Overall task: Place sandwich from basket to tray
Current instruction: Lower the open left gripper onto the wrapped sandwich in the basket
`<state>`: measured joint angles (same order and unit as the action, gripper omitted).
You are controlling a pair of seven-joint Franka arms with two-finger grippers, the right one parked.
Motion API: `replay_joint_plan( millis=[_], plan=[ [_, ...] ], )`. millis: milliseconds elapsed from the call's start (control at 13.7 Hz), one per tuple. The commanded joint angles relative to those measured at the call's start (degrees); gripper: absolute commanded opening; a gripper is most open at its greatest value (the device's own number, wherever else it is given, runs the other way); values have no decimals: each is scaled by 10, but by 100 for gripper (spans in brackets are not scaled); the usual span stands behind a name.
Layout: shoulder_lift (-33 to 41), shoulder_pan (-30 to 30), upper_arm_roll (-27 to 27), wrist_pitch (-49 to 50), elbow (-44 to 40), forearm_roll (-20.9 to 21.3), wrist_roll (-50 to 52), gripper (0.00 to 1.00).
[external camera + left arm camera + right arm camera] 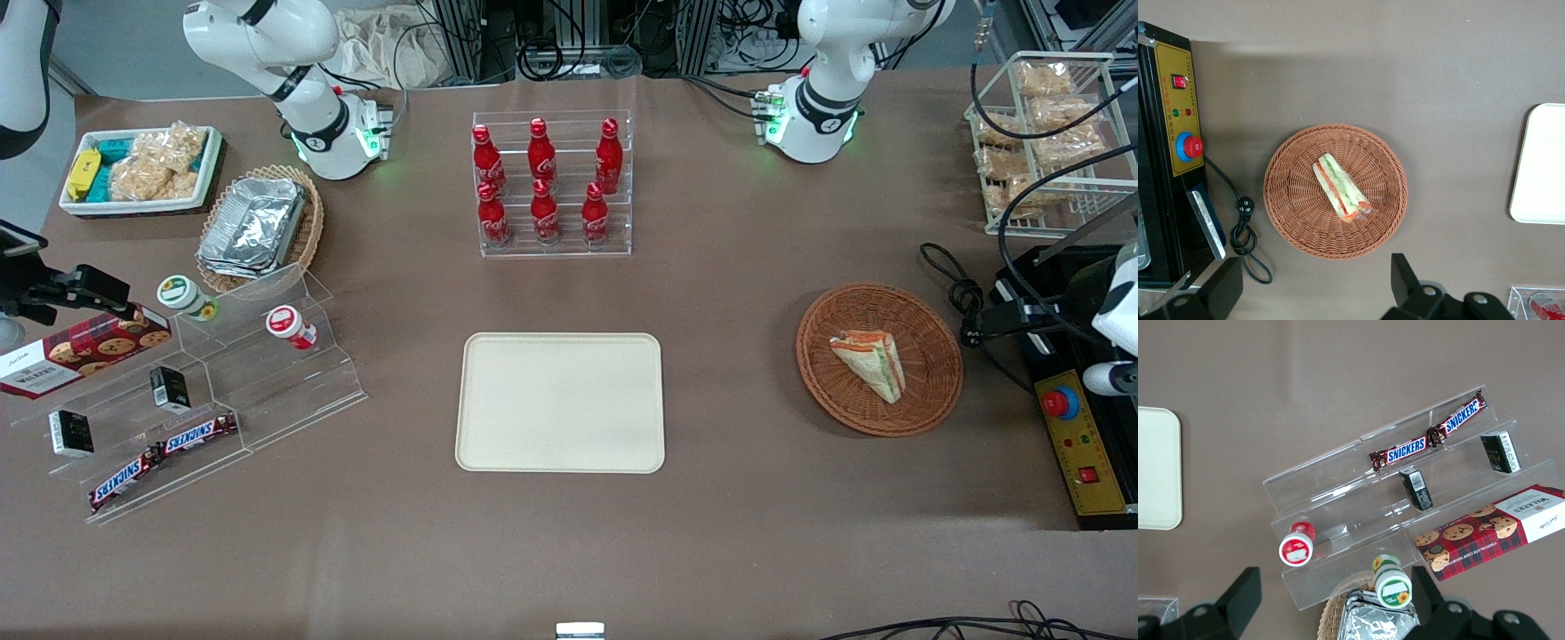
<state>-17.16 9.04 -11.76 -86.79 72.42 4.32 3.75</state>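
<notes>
The sandwich point(871, 360), a wrapped wedge with orange and green stripes, lies in the round reddish-brown wicker basket point(827, 373) toward the working arm's end of the table. The cream tray point(560, 402) lies flat and bare at the table's middle. In the left wrist view my gripper point(1315, 287) hangs high above the table, open and empty, with its fingertips point(1405, 277) just outside the basket's point(1298, 200) rim. The sandwich point(1340, 188) sits in the basket's middle, and an edge of the tray point(1541, 163) shows. In the front view the arm's white wrist point(1122, 307) and black gripper show.
A black control box with a yellow panel and red button point(1080, 444) and a coiled cable point(956, 284) lie beside the basket. A rack of red bottles point(551, 182) stands farther from the camera than the tray. A wire snack rack point(1040, 133) and acrylic shelves point(204, 391) stand at the table's ends.
</notes>
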Motion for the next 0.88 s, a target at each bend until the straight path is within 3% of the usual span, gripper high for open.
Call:
replay_joint_plan(
  millis=[0, 439, 585, 805],
  plan=[
    [-4, 0, -1, 8, -10, -6, -9, 99],
    [-3, -1, -2, 17, 48, -5, -6, 99],
    [0, -2, -2, -2, 106, 1, 6, 99],
    [41, 3, -1, -115, 236, 1, 37, 99]
  ],
)
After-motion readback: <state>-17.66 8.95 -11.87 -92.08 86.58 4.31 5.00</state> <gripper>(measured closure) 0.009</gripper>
